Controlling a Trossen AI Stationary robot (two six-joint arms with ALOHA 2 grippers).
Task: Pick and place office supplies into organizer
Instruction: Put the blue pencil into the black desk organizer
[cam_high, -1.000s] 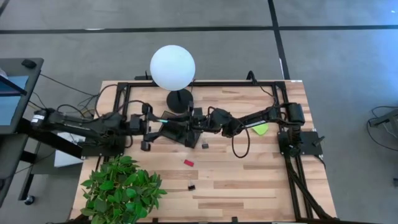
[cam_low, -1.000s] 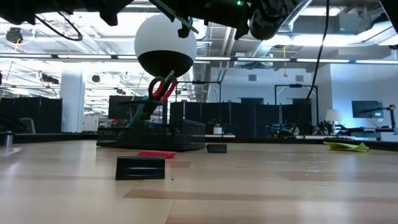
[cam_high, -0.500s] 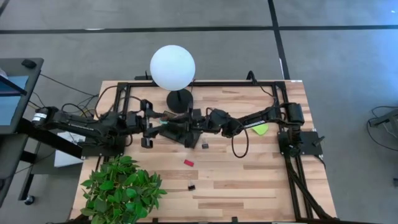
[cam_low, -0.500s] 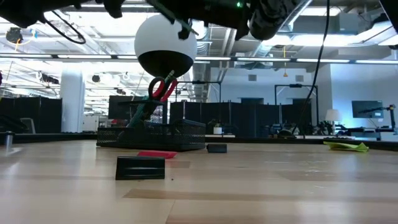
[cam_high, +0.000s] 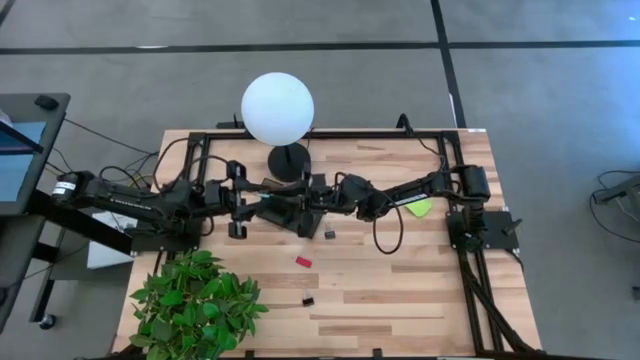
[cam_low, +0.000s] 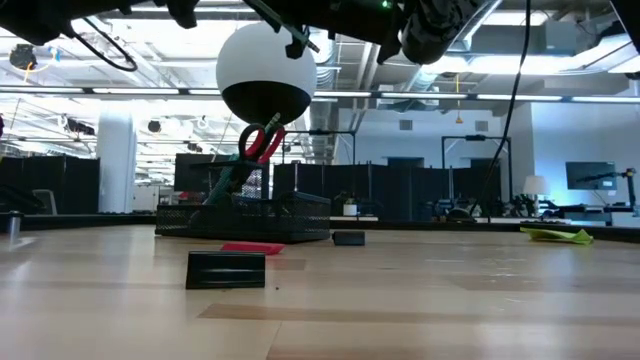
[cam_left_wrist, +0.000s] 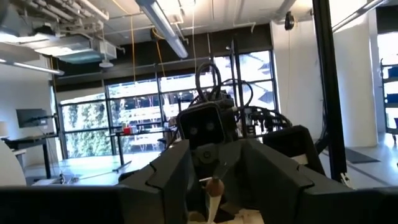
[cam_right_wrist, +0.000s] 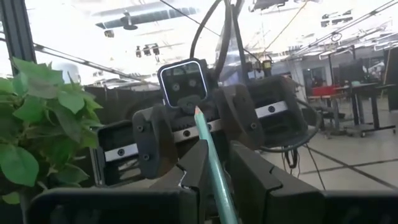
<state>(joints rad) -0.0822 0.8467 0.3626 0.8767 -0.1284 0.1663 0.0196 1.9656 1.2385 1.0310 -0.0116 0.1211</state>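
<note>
Above the organizer (cam_high: 285, 212) at mid-tabletop (cam_high: 400, 300), the right gripper (cam_right_wrist: 211, 180) grasps a light-green pen (cam_right_wrist: 214, 168); the facing left gripper (cam_left_wrist: 214, 186) is closing around its tip.

Both arms stretch in high toward the table's middle, wrists level, facing each other. Left gripper (cam_high: 262, 195) is partly open and right gripper (cam_high: 318, 197) is pinched closed, nearly tip to tip.
</note>
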